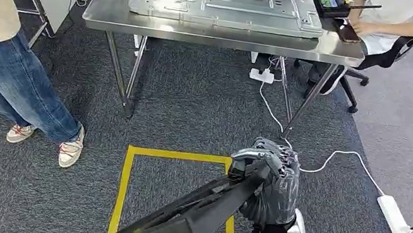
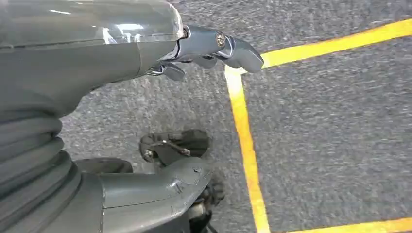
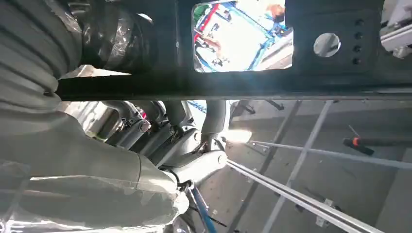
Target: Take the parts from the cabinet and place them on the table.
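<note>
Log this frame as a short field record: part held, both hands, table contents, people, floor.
part held: long dark metal part, gripped at one end by the right hand
left hand: left hand hangs over the carpet, holding nothing, fingers apart
table: steel table carrying a large silver stamped panel
people: person in jeans standing at left; seated person at the table's far right
floor: grey carpet with yellow tape square; white power strip

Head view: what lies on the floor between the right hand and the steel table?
Grey carpet crossed by a white cable, between right hand and table.
</note>
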Motion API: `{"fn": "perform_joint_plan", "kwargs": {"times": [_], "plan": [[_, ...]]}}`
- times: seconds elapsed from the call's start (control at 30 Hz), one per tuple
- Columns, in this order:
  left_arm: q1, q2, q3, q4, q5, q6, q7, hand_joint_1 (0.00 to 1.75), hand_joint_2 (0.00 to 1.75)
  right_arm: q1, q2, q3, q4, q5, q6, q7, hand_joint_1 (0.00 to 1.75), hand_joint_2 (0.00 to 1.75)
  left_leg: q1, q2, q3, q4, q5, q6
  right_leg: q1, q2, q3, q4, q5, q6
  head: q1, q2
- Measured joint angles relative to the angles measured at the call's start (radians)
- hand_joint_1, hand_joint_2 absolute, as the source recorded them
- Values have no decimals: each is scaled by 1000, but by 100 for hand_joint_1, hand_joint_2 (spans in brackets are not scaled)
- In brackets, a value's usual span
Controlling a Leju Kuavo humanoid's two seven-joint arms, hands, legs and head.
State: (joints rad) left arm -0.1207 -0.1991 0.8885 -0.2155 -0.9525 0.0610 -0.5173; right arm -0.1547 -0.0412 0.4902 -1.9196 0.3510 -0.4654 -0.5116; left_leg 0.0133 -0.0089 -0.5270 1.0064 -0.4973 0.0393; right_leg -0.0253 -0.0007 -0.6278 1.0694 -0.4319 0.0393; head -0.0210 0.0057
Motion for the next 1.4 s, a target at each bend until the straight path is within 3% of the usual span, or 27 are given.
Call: {"fn": "perform_joint_plan", "kwargs": {"times": [0.03, 0.17, 0.23, 0.33, 0.37, 0.4, 0.43, 0.5, 0.53, 0.6, 0.63, 0.7, 0.73, 0.8, 0.83, 0.87, 0.9, 0.93, 1.0, 1.03, 1.07, 1.13, 1.2, 1.27, 1.33, 1.37, 1.4], "plan": [[0, 0, 0, 0, 0, 0, 0, 0, 175, -1, 0, -1, 1, 0, 0, 0, 175, 175, -5, -1, -2, 2, -8, -9, 3, 0, 13, -21, -18, -1, 0, 0], [-4, 1, 0, 0, 0, 0, 0, 0, 175, -4, 0, -2, 0, 1, 3, 2, 175, 175, -6, 1, 6, -2, -22, -30, 7, 7, 17, -33, -28, -30, 0, 0], [-5, 0, 0, 0, 0, 0, 0, 0, 175, -5, 0, -2, 0, 2, 3, 2, 175, 175, -3, 3, -5, 45, -46, -40, 3, 5, 29, -38, -32, -43, 0, 0], [-3, 0, 0, 0, 0, 0, 0, 0, 175, -5, 0, -2, 0, 2, 3, 2, 175, 175, -2, 4, -140, 286, -145, -48, 8, 0, 40, -38, -45, -55, -1, 0], [0, 0, 0, 0, 0, -1, 0, 0, 175, -4, 0, -2, 0, 2, 3, 2, 175, 175, -2, 4, -178, 336, -145, -47, 11, 1, 45, -38, -50, -57, -1, 0], [2, 0, 0, 0, 0, -1, 0, 0, 175, -4, 0, -2, 0, 2, 3, 2, 175, 175, -2, 3, -185, 327, -119, -43, 12, 2, 53, -38, -55, -57, -1, 0], [2, 0, 0, 0, 0, -2, 0, 0, 175, -4, 0, -2, 0, 2, 3, 2, 175, 175, -3, 3, -171, 277, -73, -38, 14, 4, 61, -38, -61, -57, -1, 0], [1, 1, 0, 0, 0, -2, 0, 0, 175, -5, 0, -2, 0, 2, 3, 2, 175, 175, -11, 3, -103, 94, 43, -16, 20, 4, 84, -38, -75, -55, -1, 0], [2, 3, 0, 0, 1, -2, 0, 0, 175, -5, 0, -2, 1, 2, 3, 2, 175, 175, -17, 4, -81, 44, 47, -3, 21, 3, 88, -40, -81, -52, 0, 0], [-1, 4, 0, 0, 0, -3, 0, 0, 175, -5, 0, -2, 1, 2, 3, 2, 175, 175, -22, 6, -75, 31, 41, 0, 20, 4, 87, -41, -86, -39, 0, 0], [1, 5, 0, 0, 0, -3, -1, 0, 175, -4, 0, -2, 1, 3, 3, 2, 175, 175, -24, 4, -77, 19, 39, 8, 19, 3, 91, -26, -72, -31, -1, 0], [4, 5, 0, 0, 0, -5, -2, 0, 175, -4, 0, -2, 1, 3, 3, 2, 175, 175, -12, 3, -43, -5, 38, 18, 19, 2, 86, -6, -72, -20, -1, 0], [2, 5, 0, 0, -1, -6, -3, 0, 175, -6, 0, -2, 0, 5, 3, 2, 175, 175, -12, 3, -34, -9, 37, 20, 17, 3, 79, 14, -84, -15, 0, 0], [-1, 5, 0, 0, -1, -6, -4, 0, 175, -11, 0, -2, 0, 5, 3, 2, 175, 175, -12, 3, -29, -9, 32, 27, 14, 3, 9, 126, -151, -13, 1, 0], [-1, 5, 0, 0, -1, -6, -4, 0, 175, -9, 0, -2, 1, 5, 3, 2, 175, 175, -12, 3, -27, -9, 27, 26, 12, 3, -37, 194, -182, -8, 0, 0], [0, 5, 0, 0, -1, -6, -4, 0, 175, -8, 0, -2, 2, 5, 3, 2, 175, 175, -12, 3, -24, -8, 23, 25, 10, 3, -75, 242, -192, -5, 0, 0], [1, 5, 0, 0, -1, -6, -3, 0, 175, -8, 0, -2, 3, 5, 3, 2, 175, 175, -11, 2, -18, -8, 17, 22, 7, 2, -90, 244, -172, -3, 0, 0], [3, 4, 0, 0, -1, -6, -3, 0, 175, -8, 0, -2, 3, 5, 3, 2, 175, 175, -9, 2, -8, -7, 10, 18, 3, 2, -82, 201, -127, 3, 0, 0], [4, 3, 0, 0, -1, -6, -3, 0, 175, -8, 0, -2, 3, 5, 3, 2, 175, 175, -3, 2, 19, -5, -10, 7, -3, 1, -14, 24, -1, 8, 0, 0], [5, 3, -1, 0, -2, -6, -3, 0, 175, -8, 0, -2, 4, 5, 3, 2, 175, 175, -2, 2, 20, -5, -20, -2, -3, 2, 4, -12, 7, 10, 0, 0], [1, 3, -1, 0, -2, -6, -4, 0, 175, -10, 0, -2, 5, 5, 3, 1, 175, 175, -4, 1, 24, 1, -23, -8, 8, -1, -6, -40, -35, 3, 2, 0], [-1, 3, -2, 0, -2, -6, -3, 0, 175, -8, 0, -2, 5, 5, 3, 2, 175, 175, -6, 3, 33, 1, -30, -23, 8, 1, 0, -32, -17, -22, 3, 0], [-3, 3, -3, 0, -2, -6, -3, 0, 175, -9, 1, -2, 5, 6, 3, 1, 175, 175, -5, 3, 30, 19, -29, -28, 5, 4, 18, -34, -21, -35, 2, 0], [-5, 3, -5, 0, -2, -6, -3, 0, 175, -12, 1, -2, 5, 7, 3, 1, 175, 175, -2, 4, -29, 132, -37, -37, 3, 0, 40, -43, -34, -51, 1, 0], [-5, 3, -6, 0, -2, -6, -3, 0, 175, -13, 1, -2, 5, 7, 3, 1, 175, 175, 0, 4, -124, 267, -93, -43, 5, -1, 53, -43, -48, -54, 2, 0], [-2, 3, -6, 0, -2, -6, -3, 0, 175, -13, 1, -2, 5, 7, 3, 1, 175, 175, 0, 4, -164, 313, -124, -44, 6, 1, 61, -43, -56, -54, 2, 0], [1, 3, -6, 0, -2, -6, -3, 0, 175, -13, 1, -2, 5, 7, 3, 1, 175, 175, -1, 4, -185, 321, -128, -44, 6, 3, 70, -43, -64, -54, 1, 0]]}}
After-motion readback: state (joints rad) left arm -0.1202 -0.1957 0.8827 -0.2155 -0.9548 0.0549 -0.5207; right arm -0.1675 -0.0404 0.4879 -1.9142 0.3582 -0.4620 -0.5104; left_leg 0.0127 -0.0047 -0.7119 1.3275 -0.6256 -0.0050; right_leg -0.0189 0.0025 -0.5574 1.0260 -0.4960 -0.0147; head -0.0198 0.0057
